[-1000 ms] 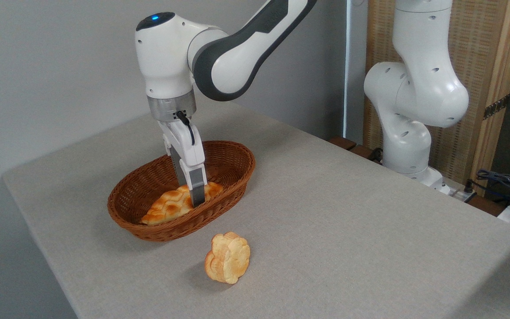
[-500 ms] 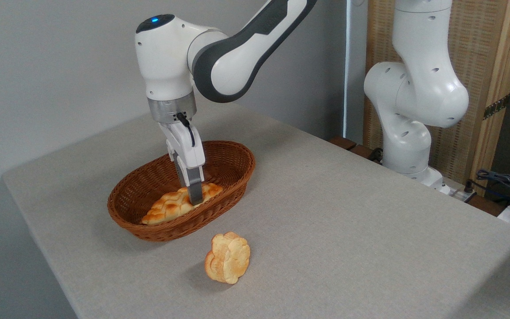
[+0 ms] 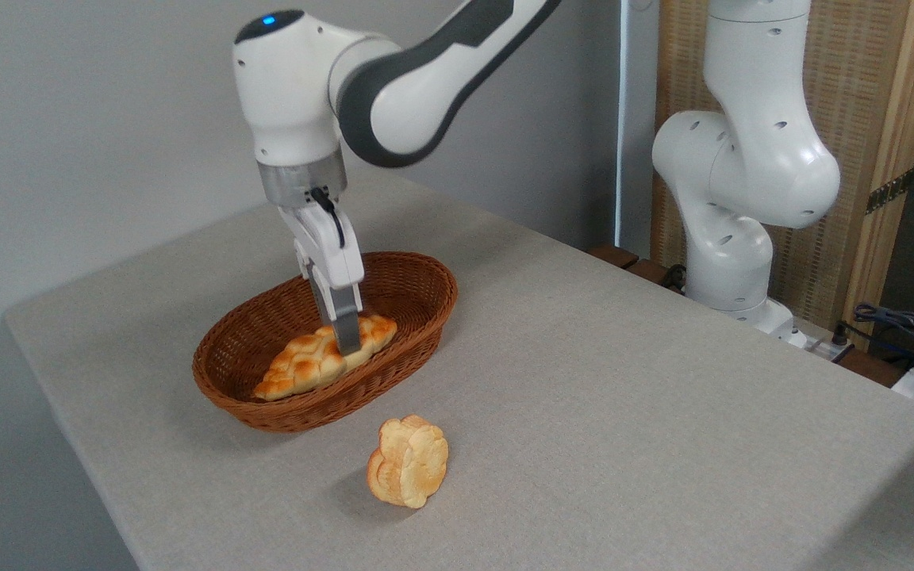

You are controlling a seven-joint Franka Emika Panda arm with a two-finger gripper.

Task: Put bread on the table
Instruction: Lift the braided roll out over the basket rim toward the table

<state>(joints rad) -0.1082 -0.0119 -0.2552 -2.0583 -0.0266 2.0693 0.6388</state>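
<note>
The table (image 3: 624,412) is a large, flat, light-grey surface with a fine speckle. It fills most of the view, and its rounded near corner sits at the left.

The arm (image 3: 393,87) enters from the upper centre and bends down over the left half of the table. Its base column (image 3: 743,182) stands beyond the far right edge of the table, at about 2 o'clock from the table's centre.

The basket (image 3: 417,281) is an oval of brown wicker. It rests on the table at about 10 o'clock from the table's centre, with its long axis running from lower left to upper right.

The bread (image 3: 298,369) is a long, pointed loaf with a golden-brown lattice crust. It lies inside the basket along the near wall. Its left tip is down near the basket floor and its right end is tilted upward.

The claw (image 3: 347,337) points straight down into the basket and meets the loaf at its right-hand portion. The loaf extends from the claw mainly toward 8 o'clock, with only a short end showing toward 2 o'clock. One grey finger (image 3: 346,327) lies across the front of the crust and the other is hidden behind it. The claw is clenched on the bread.

The bun (image 3: 409,462) is small and flower-shaped. It stands on edge on the table at about 5 o'clock from the basket, apart from it.
</note>
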